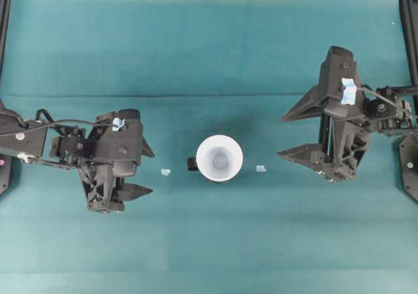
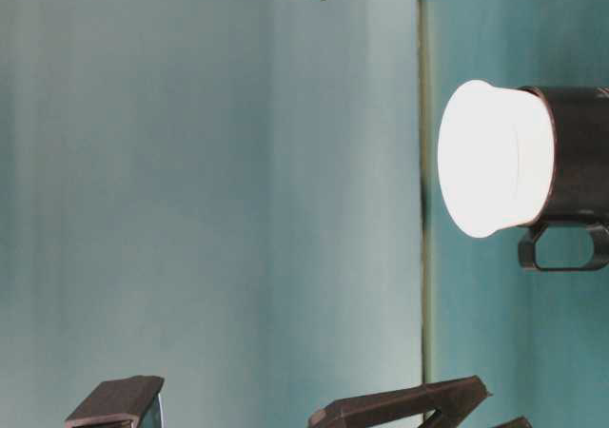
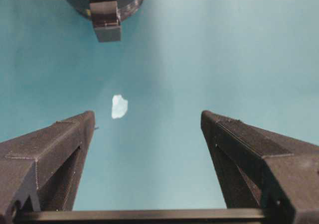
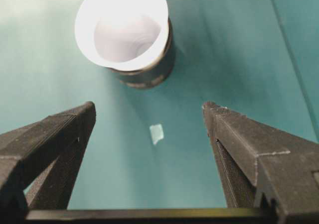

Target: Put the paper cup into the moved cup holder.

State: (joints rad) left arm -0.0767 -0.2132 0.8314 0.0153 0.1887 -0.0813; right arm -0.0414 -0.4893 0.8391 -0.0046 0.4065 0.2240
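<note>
The white paper cup (image 1: 219, 158) stands upright inside the glossy black cup holder (image 1: 192, 164) at the middle of the teal table, its wide rim above the holder's rim. From table level the paper cup (image 2: 495, 157) sticks out of the cup holder (image 2: 580, 152), whose handle is seen side-on. My left gripper (image 1: 149, 171) is open and empty, left of the holder. In the left wrist view the left gripper (image 3: 148, 115) faces the cup holder's (image 3: 104, 5) handle. My right gripper (image 1: 282, 136) is open and empty to the right; the right gripper (image 4: 149, 107) faces the paper cup (image 4: 122, 27) in its holder (image 4: 149, 72).
Two small pale tape scraps lie on the cloth, a left scrap (image 1: 166, 172) and a right scrap (image 1: 260, 168), one on each side of the holder. Black frame rails (image 1: 410, 19) run along the table's far left and right edges.
</note>
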